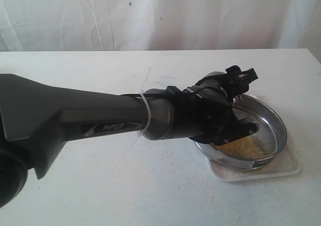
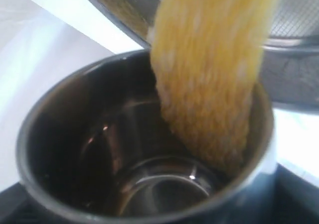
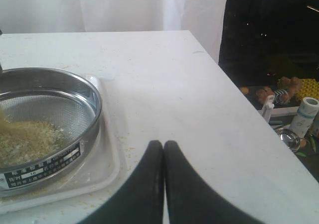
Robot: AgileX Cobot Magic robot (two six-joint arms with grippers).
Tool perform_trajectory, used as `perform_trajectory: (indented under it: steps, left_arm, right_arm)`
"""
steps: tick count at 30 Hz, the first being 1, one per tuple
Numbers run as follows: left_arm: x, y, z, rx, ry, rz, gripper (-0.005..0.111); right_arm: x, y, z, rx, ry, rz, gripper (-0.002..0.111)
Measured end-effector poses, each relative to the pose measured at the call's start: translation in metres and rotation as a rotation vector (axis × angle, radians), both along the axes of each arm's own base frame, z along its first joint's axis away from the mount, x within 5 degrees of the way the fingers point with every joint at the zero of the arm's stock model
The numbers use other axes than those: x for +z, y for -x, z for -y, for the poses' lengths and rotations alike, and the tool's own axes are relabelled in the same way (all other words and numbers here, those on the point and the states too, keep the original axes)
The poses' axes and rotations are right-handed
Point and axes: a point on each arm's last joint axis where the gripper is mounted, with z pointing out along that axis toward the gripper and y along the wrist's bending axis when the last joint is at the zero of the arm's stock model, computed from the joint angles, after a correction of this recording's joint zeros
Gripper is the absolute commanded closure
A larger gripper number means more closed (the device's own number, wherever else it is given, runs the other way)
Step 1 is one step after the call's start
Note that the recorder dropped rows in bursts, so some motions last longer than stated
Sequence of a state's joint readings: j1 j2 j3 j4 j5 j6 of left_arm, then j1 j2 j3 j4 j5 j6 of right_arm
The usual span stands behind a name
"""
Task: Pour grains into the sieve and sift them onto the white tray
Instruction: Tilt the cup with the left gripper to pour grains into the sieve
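— What carries the scene?

— The tabletop (image 1: 100, 186), and your left arm (image 1: 75, 115) stretched across it toward the white tray (image 1: 290, 168). The tray sits under the sieve (image 1: 275, 119) to catch whatever falls through the mesh.

— And your claws?

— Your left claw (image 1: 239, 103) grips the steel cup (image 2: 45, 134), tipped over the sieve's rim so the grains (image 2: 209, 74) stream onto the mesh, where a golden heap lies. Your right claw (image 3: 163, 152) hovers beside the tray, pressed closed on nothing, clear of the pour. Sifting, by the look of it, is not yet begun.
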State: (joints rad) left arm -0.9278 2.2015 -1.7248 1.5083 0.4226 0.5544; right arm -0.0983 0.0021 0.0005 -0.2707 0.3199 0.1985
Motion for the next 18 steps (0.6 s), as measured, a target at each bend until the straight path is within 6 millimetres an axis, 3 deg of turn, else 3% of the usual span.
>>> perform_trajectory:
  steps: [7, 18]
  left_arm:
    - [0.0089, -0.0027, 0.0029, -0.085, -0.126, 0.142, 0.107]
    - [0.0106, -0.003, 0.0037, -0.108, -0.172, 0.17, 0.107]
  right_arm:
    - [0.0, 0.0, 0.0, 0.0, 0.0, 0.0, 0.108]
    - [0.0, 0.0, 0.0, 0.0, 0.0, 0.0, 0.108]
